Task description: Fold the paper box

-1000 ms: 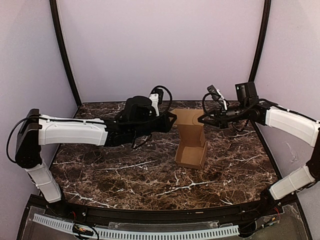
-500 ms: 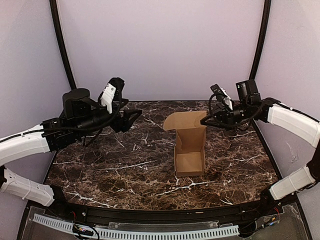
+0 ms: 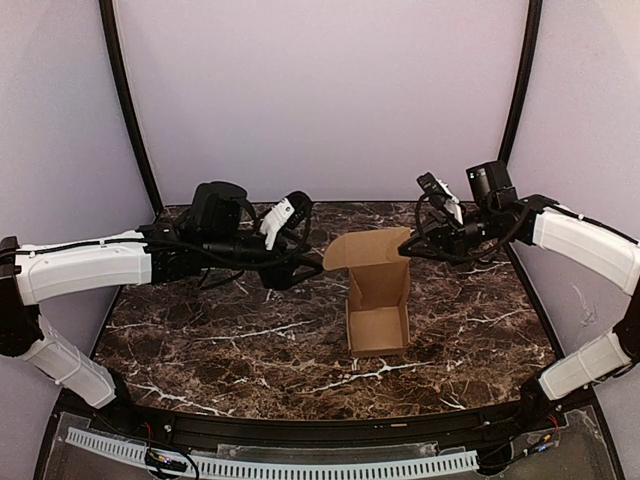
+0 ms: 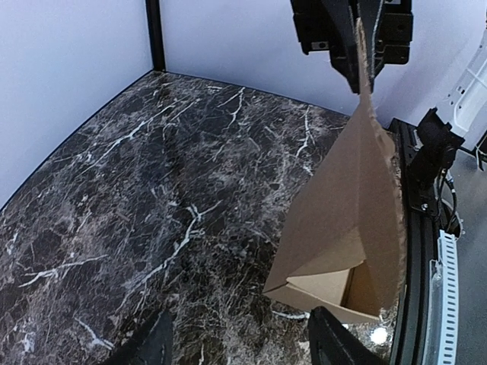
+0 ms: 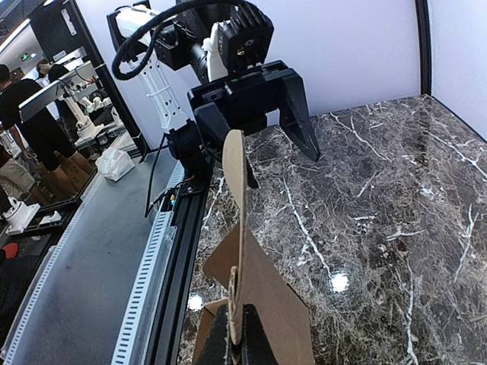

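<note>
L jaws gape open, empty, just left of paper box (image 3: 378,318), not touching. Box hangs above surface (image 3: 200,345), slightly right of centre, top flap (image 3: 365,248) raised. R jaws pinched shut on flap's right corner.

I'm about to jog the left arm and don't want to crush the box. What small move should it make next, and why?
Probably ease the left gripper forward until its open jaws straddle the free left edge of the raised lid flap, then close. The right gripper is shut on the flap's right edge, holding it above the paper box, and the left looks just short of it.
</note>
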